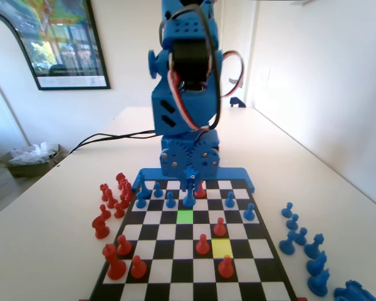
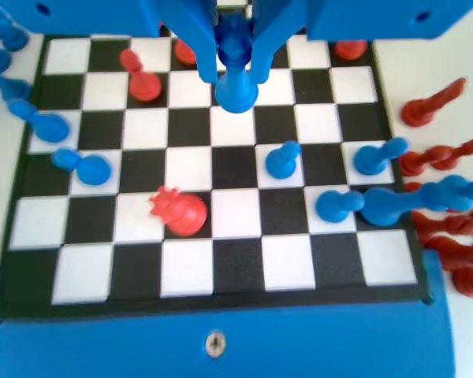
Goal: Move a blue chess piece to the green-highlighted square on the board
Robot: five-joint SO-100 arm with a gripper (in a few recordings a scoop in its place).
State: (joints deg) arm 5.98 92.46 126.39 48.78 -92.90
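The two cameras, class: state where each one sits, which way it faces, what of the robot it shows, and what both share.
Fixed view: at the board's end opposite the blue arm, looking along it at the arm.
Wrist view: on the arm's wrist, looking down at the board; pincer at top.
Shared: the blue chess piece in the pincer.

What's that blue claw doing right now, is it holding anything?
Gripper: closed on the blue chess piece, jaws on either side of its stem.

Bystanders around the chequered play area

Small red plastic chess pieces (image 1: 113, 199) cluster on the white table (image 1: 50, 238) in the fixed view; a black-framed poster (image 1: 56, 41) hangs on the wall; black cables (image 1: 106, 138) trail behind.
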